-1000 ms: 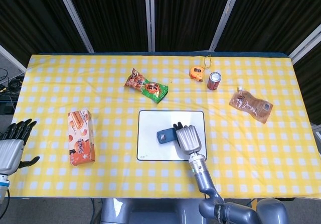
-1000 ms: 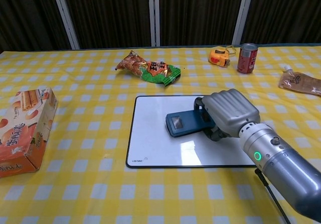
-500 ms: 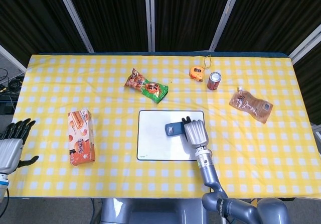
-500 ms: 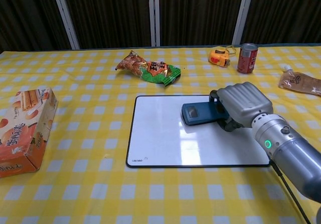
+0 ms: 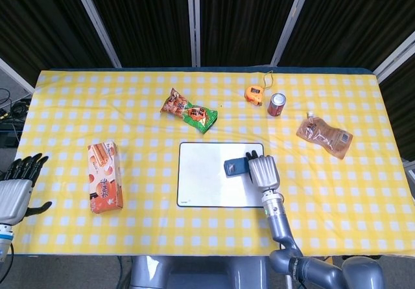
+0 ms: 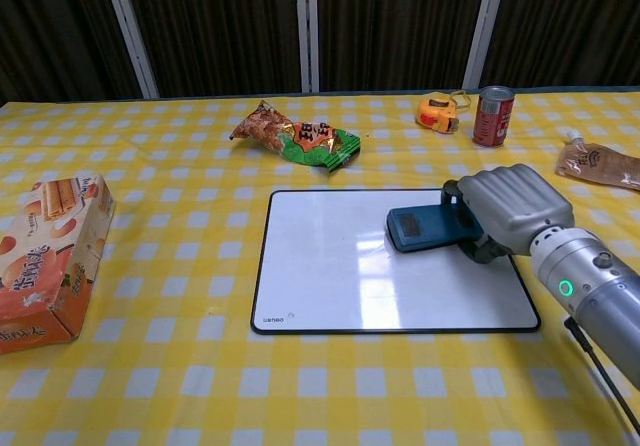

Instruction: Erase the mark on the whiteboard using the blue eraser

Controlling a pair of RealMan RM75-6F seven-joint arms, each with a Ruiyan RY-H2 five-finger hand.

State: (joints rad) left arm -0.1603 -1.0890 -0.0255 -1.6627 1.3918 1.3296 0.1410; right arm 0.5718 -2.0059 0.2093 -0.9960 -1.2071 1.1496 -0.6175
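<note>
On the whiteboard [image 6: 330, 266], the right hand [image 6: 510, 209] grips the blue eraser [image 6: 425, 229].

Right hand [image 6: 512, 209]: silver-grey shell, black fingers, grey cylindrical forearm with green ring light; left hand [image 5: 14, 188]: silver-grey back, black fingers.
</note>
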